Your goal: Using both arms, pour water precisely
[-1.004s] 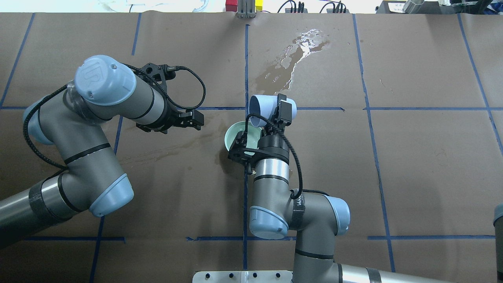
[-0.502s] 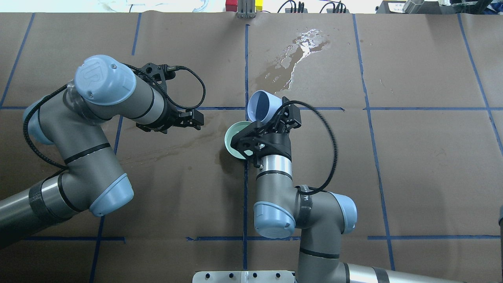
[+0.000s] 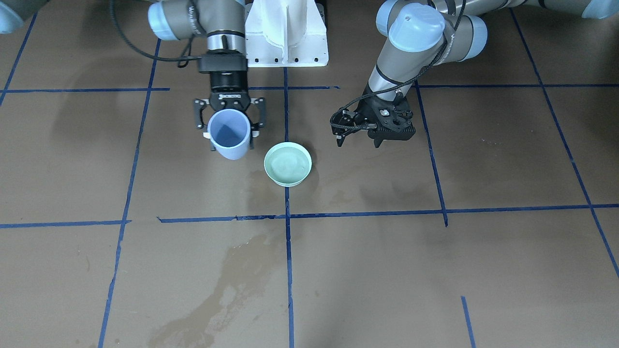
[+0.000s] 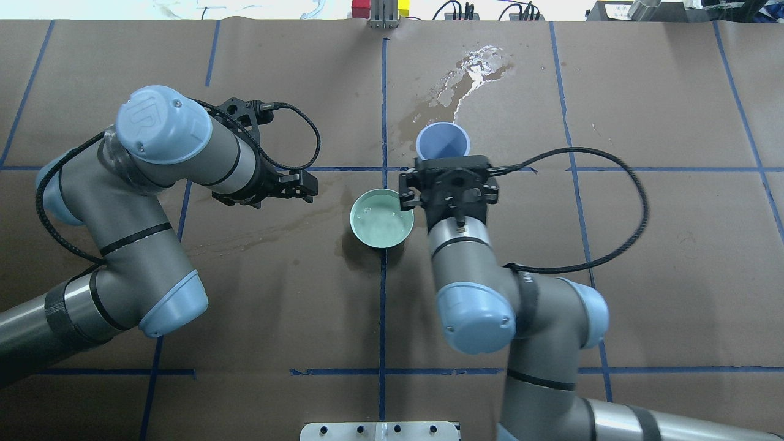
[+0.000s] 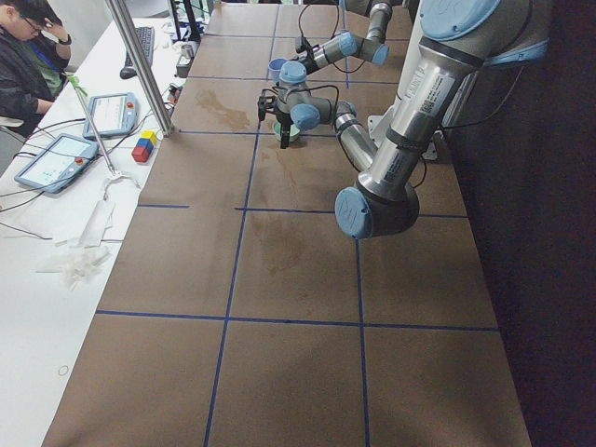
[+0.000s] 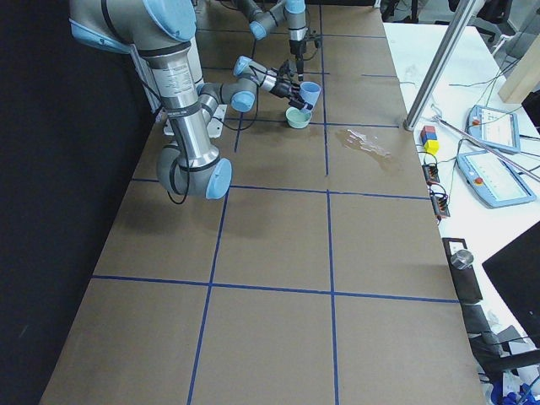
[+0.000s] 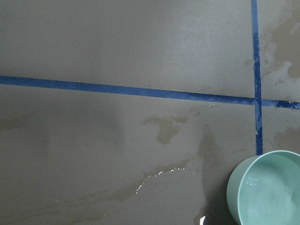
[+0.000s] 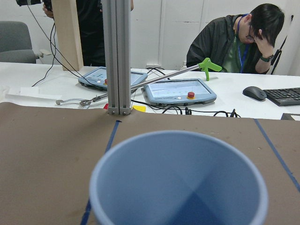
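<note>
A mint-green bowl (image 4: pixel 358 211) stands on the brown table near the centre and holds clear water (image 4: pixel 381 225). It also shows in the front view (image 3: pixel 287 181) and at the left wrist view's lower right (image 7: pixel 240 187). My right gripper (image 4: pixel 443 160) is shut on a pale blue cup (image 4: pixel 443 141), held upright just beyond and to the right of the bowl. In the right wrist view the cup (image 8: pixel 178 187) looks empty. My left gripper (image 3: pixel 358 141) hangs open and empty on the bowl's other side, a short way from it.
A glinting puddle and brown wet stains (image 4: pixel 462 86) lie on the paper beyond the cup. More stains (image 4: pixel 257 236) run left of the bowl. An aluminium post (image 4: pixel 383 15) stands at the far edge, with tablets and a seated person (image 8: pixel 243 42) behind it.
My right gripper has turned the blue cup from tipped over the bowl back to upright and carried it right and away from the bowl. The left arm has not moved.
</note>
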